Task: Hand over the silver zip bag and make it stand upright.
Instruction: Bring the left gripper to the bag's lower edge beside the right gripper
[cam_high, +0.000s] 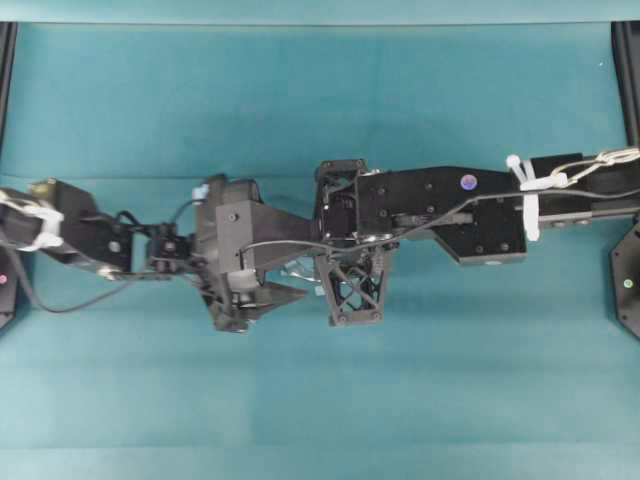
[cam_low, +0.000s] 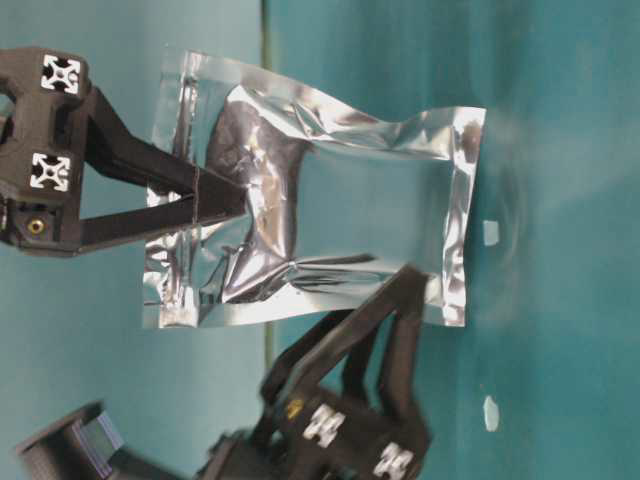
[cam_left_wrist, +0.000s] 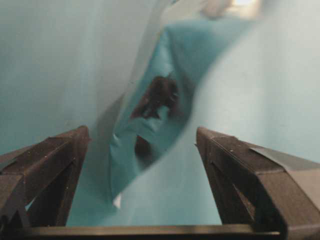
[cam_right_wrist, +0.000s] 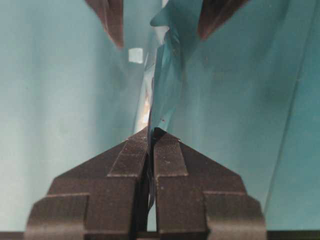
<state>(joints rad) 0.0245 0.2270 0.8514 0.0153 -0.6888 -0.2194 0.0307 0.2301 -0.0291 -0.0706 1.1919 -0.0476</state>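
My right gripper (cam_right_wrist: 151, 134) has its jaws pressed tight together on one edge of the silver zip bag (cam_low: 330, 215), and that pinch is the only thing carrying it; in the table-level view, which is turned on its side, the bag hangs clear of the teal table (cam_low: 570, 150), its far edge near the surface but not visibly touching. My left gripper (cam_left_wrist: 142, 145) is spread as wide as it goes, one finger on each side of the bag's free edge, gripping nothing yet. The foil is crinkled and twisted between those fingers, so I judge the main risk is closing on a buckled fold or only a corner, which would leave a weak hold. If I release the right side before the left is firmly clamped, the bag will drop and likely fall flat. Pushing further in could also shove the limp foil sideways out of the gap.
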